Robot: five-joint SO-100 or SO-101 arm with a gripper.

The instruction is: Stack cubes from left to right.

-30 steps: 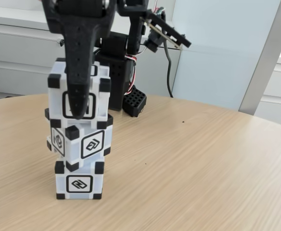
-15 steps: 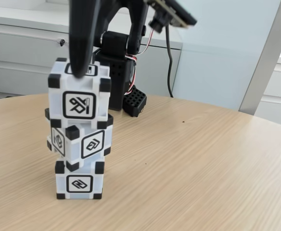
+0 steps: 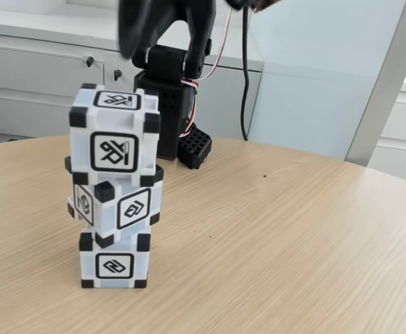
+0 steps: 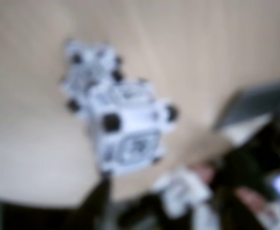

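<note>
Three white cubes with black corners stand in one stack on the left of the table in the fixed view. The top cube [image 3: 114,132] sits square. The middle cube [image 3: 116,203] is turned about 45 degrees, and the bottom cube [image 3: 115,261] rests on the wood. My gripper [image 3: 135,35] is a blurred black shape at the top edge, above the stack and clear of it. Its jaws are too smeared to read. In the wrist view the stack [image 4: 125,129] appears from above, out of focus.
The black arm base [image 3: 167,104] and a small perforated black block [image 3: 195,147] stand behind the stack, with a cable [image 3: 245,83] hanging beside them. White cabinets line the back. The wooden table [image 3: 293,236] stretches open to the right and front.
The gripper has risen from in front of the top cube to above the stack, leaving that cube resting on top. The three cubes have not shifted.
</note>
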